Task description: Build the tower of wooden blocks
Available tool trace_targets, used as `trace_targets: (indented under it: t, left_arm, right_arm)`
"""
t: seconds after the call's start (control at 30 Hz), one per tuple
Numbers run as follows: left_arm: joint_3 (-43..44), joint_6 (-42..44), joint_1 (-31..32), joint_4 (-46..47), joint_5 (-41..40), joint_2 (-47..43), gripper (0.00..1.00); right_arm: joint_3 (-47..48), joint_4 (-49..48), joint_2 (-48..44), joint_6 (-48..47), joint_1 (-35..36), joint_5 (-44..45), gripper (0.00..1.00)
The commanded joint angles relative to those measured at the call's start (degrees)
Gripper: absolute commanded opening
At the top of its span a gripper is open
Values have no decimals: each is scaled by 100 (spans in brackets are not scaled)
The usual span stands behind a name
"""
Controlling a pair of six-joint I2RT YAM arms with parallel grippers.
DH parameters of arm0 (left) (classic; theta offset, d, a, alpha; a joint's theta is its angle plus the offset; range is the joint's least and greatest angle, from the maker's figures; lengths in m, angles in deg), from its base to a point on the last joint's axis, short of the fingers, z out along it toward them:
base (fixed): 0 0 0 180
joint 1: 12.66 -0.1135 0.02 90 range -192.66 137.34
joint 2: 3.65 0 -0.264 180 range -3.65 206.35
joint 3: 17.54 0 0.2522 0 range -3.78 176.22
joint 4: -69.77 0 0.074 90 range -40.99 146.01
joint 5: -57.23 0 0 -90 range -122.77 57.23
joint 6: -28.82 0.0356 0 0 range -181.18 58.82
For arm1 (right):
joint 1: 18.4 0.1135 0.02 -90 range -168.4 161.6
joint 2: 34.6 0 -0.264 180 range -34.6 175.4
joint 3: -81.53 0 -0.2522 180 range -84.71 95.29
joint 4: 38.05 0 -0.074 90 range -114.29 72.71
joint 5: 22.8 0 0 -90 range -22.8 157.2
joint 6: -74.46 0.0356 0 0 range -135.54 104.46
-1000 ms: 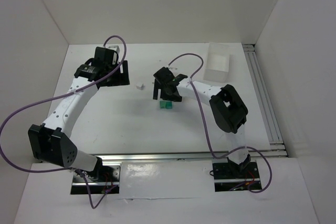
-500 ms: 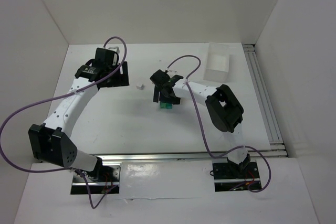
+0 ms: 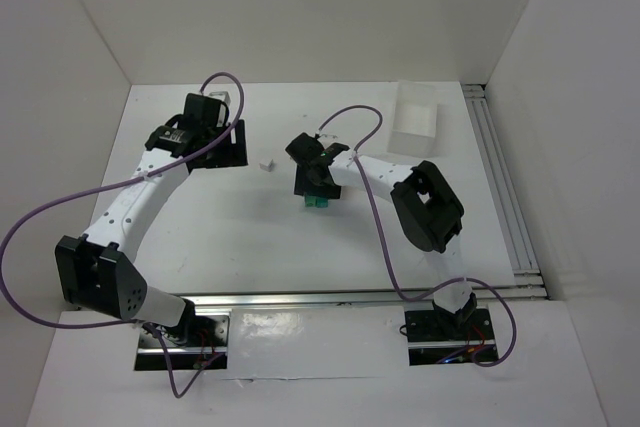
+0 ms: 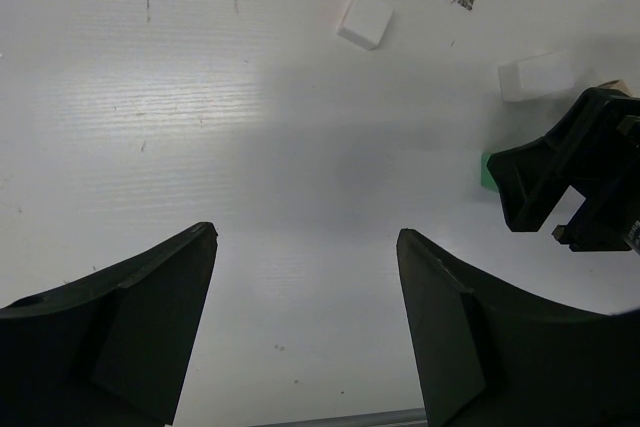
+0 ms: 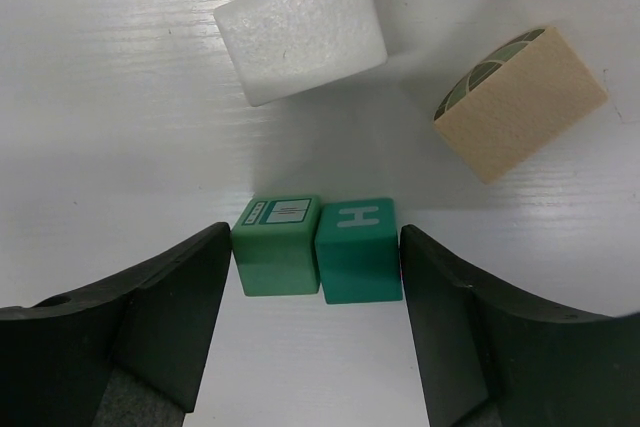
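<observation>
Two green cubes lie side by side on the table, not stacked: a light green one (image 5: pixel 277 244) and a teal one with an H (image 5: pixel 358 249). They show under the right gripper in the top view (image 3: pixel 317 203). My right gripper (image 5: pixel 316 230) is low and closing, one finger on each outer side of the pair, touching or almost touching. A tan block with a rounded green-patterned end (image 5: pixel 520 102) lies just beyond. My left gripper (image 4: pixel 305 232) is open and empty over bare table at the far left (image 3: pixel 215 142).
A white foam block (image 5: pixel 300 27) lies just beyond the cubes. A smaller white block (image 3: pixel 266 162) sits between the two grippers and also shows in the left wrist view (image 4: pixel 364 19). A clear plastic tray (image 3: pixel 415 127) stands at the back right. White walls enclose the table.
My right gripper has started closing around the two green cubes. The left arm has not moved.
</observation>
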Motion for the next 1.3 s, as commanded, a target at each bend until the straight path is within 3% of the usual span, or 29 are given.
trace_targets:
  t: [0.0, 0.37, 0.97, 1.27]
  left_arm:
    - [-17, -94, 19, 170, -61, -193, 85]
    - [-17, -41, 19, 170, -114, -193, 85]
    - [-17, -41, 72, 170, -114, -141, 84]
    - [-17, -41, 72, 170, -114, -140, 84]
  right_arm:
    - [105, 45, 64, 32, 44, 135, 75]
    - [105, -8, 64, -21, 44, 83, 69]
    - [105, 45, 64, -196, 96, 83, 69]
    - [158, 45, 64, -311, 97, 30, 78]
